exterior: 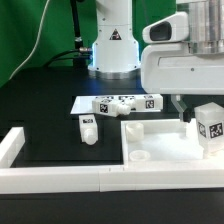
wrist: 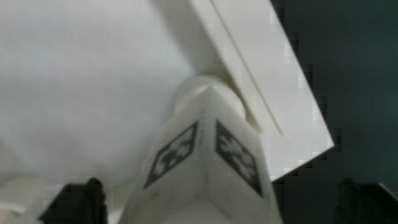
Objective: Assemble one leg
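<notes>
A leg (exterior: 208, 127), a stubby white post with square tags, stands upright at the right corner of the large white panel (exterior: 160, 143). My gripper (exterior: 197, 106) hangs just over it. In the wrist view the leg (wrist: 199, 150) fills the middle, tags facing me, with the panel's raised rim (wrist: 249, 70) behind it. My gripper (wrist: 217, 206) straddles the leg; the dark fingertips (wrist: 80, 200) stand wide apart with a gap on each side of the leg, so the jaws are open. A second leg (exterior: 88, 128) lies loose on the black table.
The marker board (exterior: 118, 103) lies behind the panel, near the robot base (exterior: 112, 45). A long white rail (exterior: 60, 180) runs along the front, with a short rail (exterior: 12, 145) at the exterior view's left. A round boss (exterior: 140, 157) sits on the panel.
</notes>
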Robot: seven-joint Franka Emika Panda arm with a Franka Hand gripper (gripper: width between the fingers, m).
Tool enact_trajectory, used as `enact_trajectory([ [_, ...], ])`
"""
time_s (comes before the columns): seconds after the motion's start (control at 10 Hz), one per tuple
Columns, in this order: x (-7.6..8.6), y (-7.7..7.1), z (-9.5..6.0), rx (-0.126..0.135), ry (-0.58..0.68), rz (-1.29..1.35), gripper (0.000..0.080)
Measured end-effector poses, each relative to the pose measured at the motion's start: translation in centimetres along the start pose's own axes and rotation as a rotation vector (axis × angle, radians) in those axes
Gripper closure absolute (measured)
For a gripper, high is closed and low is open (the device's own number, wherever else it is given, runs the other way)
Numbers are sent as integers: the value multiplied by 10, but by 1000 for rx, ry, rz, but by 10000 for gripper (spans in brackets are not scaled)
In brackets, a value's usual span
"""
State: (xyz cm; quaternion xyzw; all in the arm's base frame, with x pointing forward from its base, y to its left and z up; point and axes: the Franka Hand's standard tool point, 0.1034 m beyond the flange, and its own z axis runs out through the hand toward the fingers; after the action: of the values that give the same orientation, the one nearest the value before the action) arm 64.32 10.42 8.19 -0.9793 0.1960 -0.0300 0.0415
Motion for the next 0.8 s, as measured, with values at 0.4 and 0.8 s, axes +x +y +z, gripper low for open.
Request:
enact_trajectory([
  [0.4, 2, -13, -4, -43, 67, -199, 332],
  [0.8, 4, -8, -3, -40, 74, 60, 508],
])
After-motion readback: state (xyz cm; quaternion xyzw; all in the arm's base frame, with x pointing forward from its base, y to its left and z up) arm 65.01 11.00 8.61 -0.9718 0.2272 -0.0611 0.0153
